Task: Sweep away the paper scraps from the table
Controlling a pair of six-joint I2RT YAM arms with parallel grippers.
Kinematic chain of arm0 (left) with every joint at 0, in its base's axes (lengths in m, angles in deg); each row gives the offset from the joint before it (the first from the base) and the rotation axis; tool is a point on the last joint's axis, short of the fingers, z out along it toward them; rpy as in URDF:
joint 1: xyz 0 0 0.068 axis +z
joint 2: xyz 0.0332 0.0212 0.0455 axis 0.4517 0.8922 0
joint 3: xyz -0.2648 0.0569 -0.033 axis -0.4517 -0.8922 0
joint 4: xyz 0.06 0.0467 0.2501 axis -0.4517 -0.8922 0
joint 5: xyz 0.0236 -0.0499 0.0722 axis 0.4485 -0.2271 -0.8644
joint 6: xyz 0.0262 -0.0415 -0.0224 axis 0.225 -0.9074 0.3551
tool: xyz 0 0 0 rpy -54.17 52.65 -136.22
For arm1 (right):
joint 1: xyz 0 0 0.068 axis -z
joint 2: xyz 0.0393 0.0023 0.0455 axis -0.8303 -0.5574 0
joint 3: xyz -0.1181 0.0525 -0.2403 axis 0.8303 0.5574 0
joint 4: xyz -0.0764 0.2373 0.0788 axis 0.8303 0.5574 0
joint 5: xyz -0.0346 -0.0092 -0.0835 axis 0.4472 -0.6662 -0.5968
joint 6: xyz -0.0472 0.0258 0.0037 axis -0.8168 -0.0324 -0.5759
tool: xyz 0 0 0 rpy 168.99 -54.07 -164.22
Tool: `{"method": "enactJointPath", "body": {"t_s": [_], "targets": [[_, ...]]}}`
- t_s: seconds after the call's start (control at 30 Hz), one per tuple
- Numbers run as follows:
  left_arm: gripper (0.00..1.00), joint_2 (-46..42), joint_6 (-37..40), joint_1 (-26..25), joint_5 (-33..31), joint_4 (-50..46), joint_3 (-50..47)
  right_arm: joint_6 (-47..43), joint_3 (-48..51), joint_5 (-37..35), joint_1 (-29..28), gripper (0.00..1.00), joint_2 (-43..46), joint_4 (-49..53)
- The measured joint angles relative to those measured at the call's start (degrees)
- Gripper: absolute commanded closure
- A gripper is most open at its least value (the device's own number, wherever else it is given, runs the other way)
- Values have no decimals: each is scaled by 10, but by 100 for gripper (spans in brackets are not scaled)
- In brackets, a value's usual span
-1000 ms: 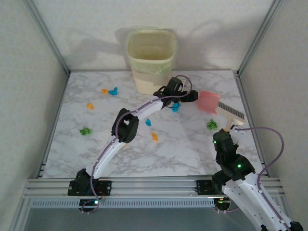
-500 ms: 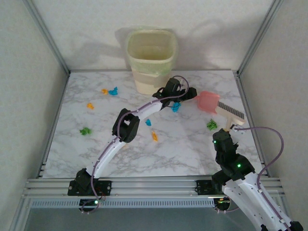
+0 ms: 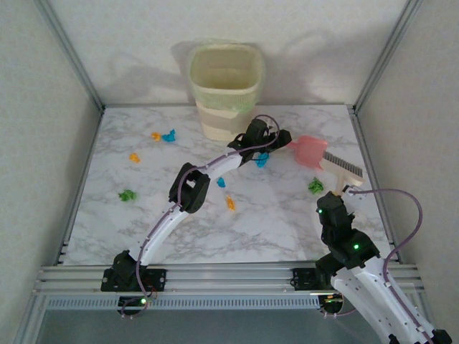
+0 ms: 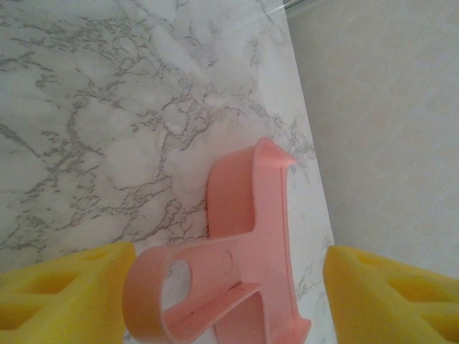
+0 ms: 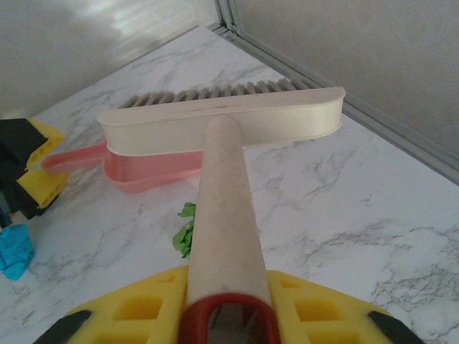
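Observation:
Paper scraps lie scattered on the marble table [image 3: 287, 229]: orange [image 3: 155, 135], blue [image 3: 169, 135], green [image 3: 128, 194] at the left, and blue [image 3: 262, 159], orange [image 3: 230, 203], green [image 3: 315, 186] nearer the middle and right. My left gripper [image 3: 283, 140] reaches the pink dustpan [image 3: 310, 150]. Its yellow fingers [image 4: 64, 294] straddle the dustpan's looped handle [image 4: 215, 287]; the left pad is at the loop and the right pad stands apart, so it is open. My right gripper [image 5: 228, 301] is shut on the brush handle [image 5: 222, 208], with the brush head [image 5: 222, 122] just to the right of the dustpan.
A cream bin [image 3: 224, 86] with a green liner stands at the back centre. Aluminium rails edge the table, and the right rail [image 3: 373, 179] runs close to the brush. Open tabletop lies at front centre.
My left gripper's jaws have narrowed around the dustpan handle and the gripper has edged slightly to the left. The right arm and the brush have not moved.

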Motion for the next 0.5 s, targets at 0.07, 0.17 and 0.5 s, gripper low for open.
{"method": "enactJointPath", "body": {"t_s": [0.07, 0.17, 0.5], "targets": [[37, 1, -3, 0, 0, 4, 0, 0, 0, 2, 0, 100, 0, -2], [42, 4, -9, 0, 0, 15, 1, 0, 1, 2, 0, 100, 0, -2], [69, 11, -25, 0, -3, 26, 1, -4, 5, 2, 0, 100, 0, -9]]}}
